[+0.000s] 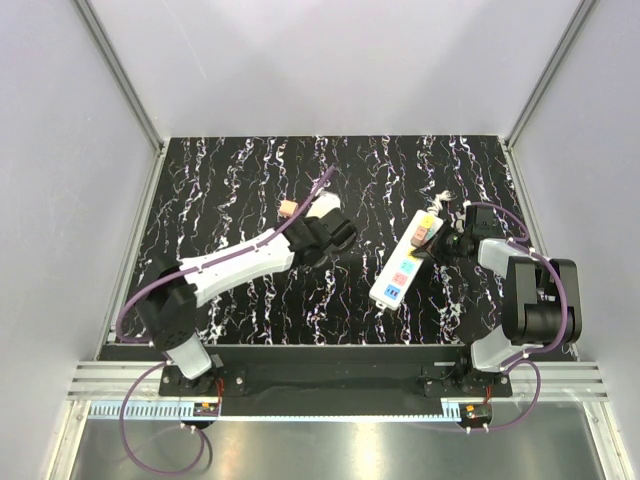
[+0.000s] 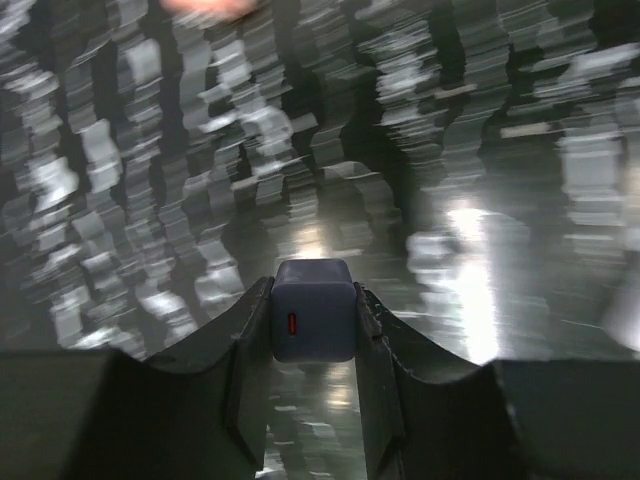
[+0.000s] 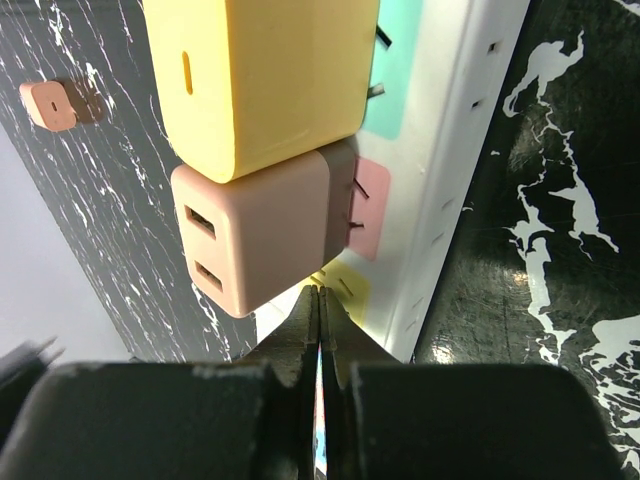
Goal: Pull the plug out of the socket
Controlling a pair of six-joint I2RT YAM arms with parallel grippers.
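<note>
The white power strip (image 1: 398, 275) lies slanted on the black marbled table, right of centre; it also shows in the right wrist view (image 3: 450, 150). A yellow plug (image 3: 260, 75) and a pinkish-tan plug (image 3: 255, 235) sit in it. A small orange-peach plug (image 1: 287, 208) lies loose on the table left of the strip, and shows in the right wrist view (image 3: 47, 105). My left gripper (image 2: 314, 300) is shut on a dark blue cube plug (image 2: 314, 322) above the table, mid-table (image 1: 338, 236). My right gripper (image 3: 319, 290) is shut and empty, tips at the strip's yellow outlet (image 1: 440, 244).
Grey walls with aluminium posts enclose the table on the left, back and right. The strip's short cord stub (image 1: 440, 200) curls at its far end. Purple cables loop from both arms. The left wrist view is blurred by motion.
</note>
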